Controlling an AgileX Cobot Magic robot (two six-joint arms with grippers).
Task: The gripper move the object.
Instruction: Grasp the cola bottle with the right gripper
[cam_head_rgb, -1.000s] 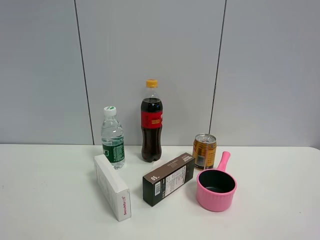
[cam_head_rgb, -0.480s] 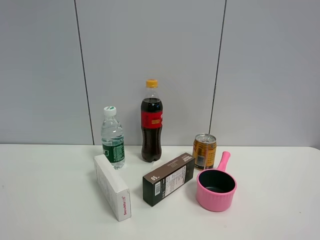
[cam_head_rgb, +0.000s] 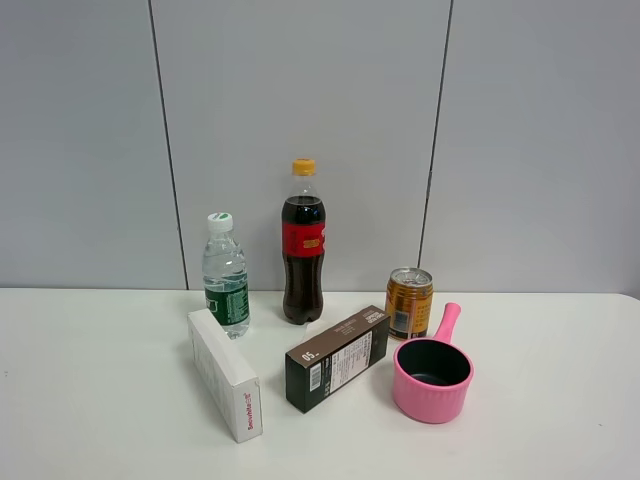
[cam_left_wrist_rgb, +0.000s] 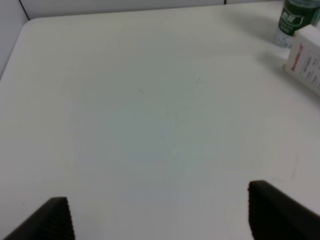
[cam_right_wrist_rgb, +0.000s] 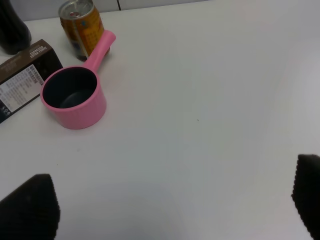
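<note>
The tall cola bottle (cam_head_rgb: 303, 245), with a red label and orange-yellow cap, stands upright at the back middle of the white table (cam_head_rgb: 100, 400). Its dark base shows at a corner of the right wrist view (cam_right_wrist_rgb: 12, 35). Neither arm shows in the exterior view. My left gripper (cam_left_wrist_rgb: 162, 215) is open and empty over bare table, well to the left of the objects. My right gripper (cam_right_wrist_rgb: 167, 200) is open and empty over bare table, to the right of the pink pot. Both are far from the bottle.
A green-labelled water bottle (cam_head_rgb: 226, 275) stands left of the cola. A gold can (cam_head_rgb: 409, 302) stands to its right. In front lie a white box (cam_head_rgb: 225, 373), a dark box (cam_head_rgb: 337, 357) and a pink pot (cam_head_rgb: 432, 378). A grey wall stands right behind.
</note>
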